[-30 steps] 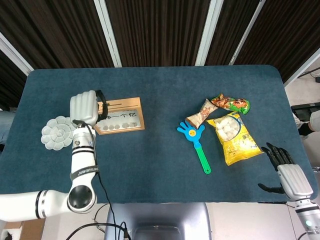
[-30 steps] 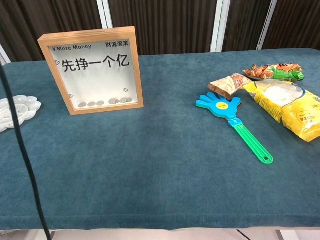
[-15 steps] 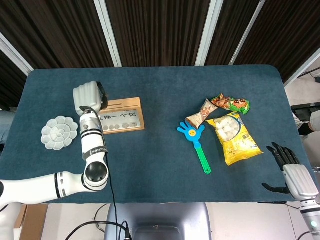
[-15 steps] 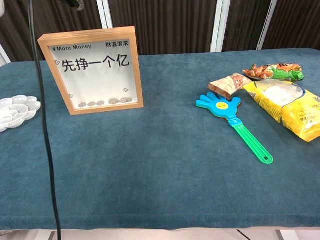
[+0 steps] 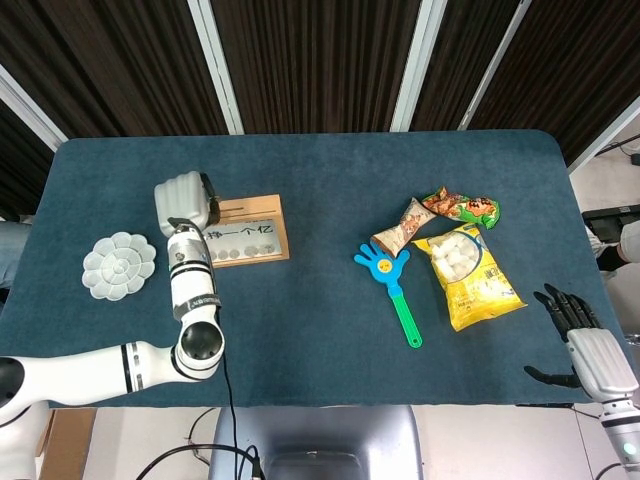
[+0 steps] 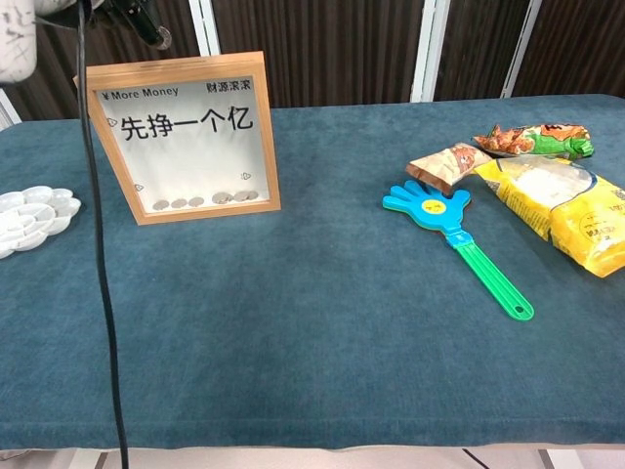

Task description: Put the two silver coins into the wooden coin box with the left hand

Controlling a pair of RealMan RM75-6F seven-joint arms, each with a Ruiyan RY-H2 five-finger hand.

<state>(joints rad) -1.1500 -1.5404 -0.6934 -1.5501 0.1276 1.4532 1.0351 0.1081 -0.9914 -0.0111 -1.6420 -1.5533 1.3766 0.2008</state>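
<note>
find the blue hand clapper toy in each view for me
Head view: the blue hand clapper lies right of centre on the table, palm end up-left, green handle running down-right.
Chest view: the clapper lies right of centre, palm end toward the far side, handle pointing near-right.
Shared landmark: the brown snack packet just beyond its palm end in both views.

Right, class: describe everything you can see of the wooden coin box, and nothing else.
The wooden coin box is a light wooden frame with a clear front over a white back printed "More Money" and large black Chinese characters. It stands upright on the blue table, towards its left side. Several silver coins lie in a row along its bottom inside. The left hand, fingers curled, is above its top left corner; contact cannot be told. A white flower-shaped palette lies apart on its left.
</note>
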